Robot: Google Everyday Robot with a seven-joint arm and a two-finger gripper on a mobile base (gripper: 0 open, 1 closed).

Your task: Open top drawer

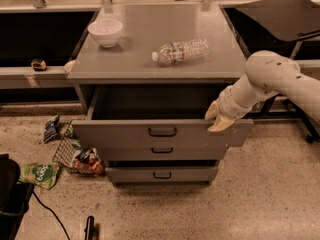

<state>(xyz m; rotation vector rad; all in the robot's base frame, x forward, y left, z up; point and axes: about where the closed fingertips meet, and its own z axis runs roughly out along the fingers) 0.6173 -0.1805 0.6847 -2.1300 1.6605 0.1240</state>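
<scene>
The top drawer is the widest grey metal drawer with a black bar handle. It stands pulled out from the grey cabinet, its dark inside showing. My gripper sits at the drawer's right end, over the top edge of the front panel, at the end of the white arm that comes in from the right. Two narrower drawers sit below it, pushed in.
On the cabinet top stand a white bowl and a lying plastic water bottle. Snack bags and a wire basket lie on the floor at the left, with a green packet. A black table stands at the right.
</scene>
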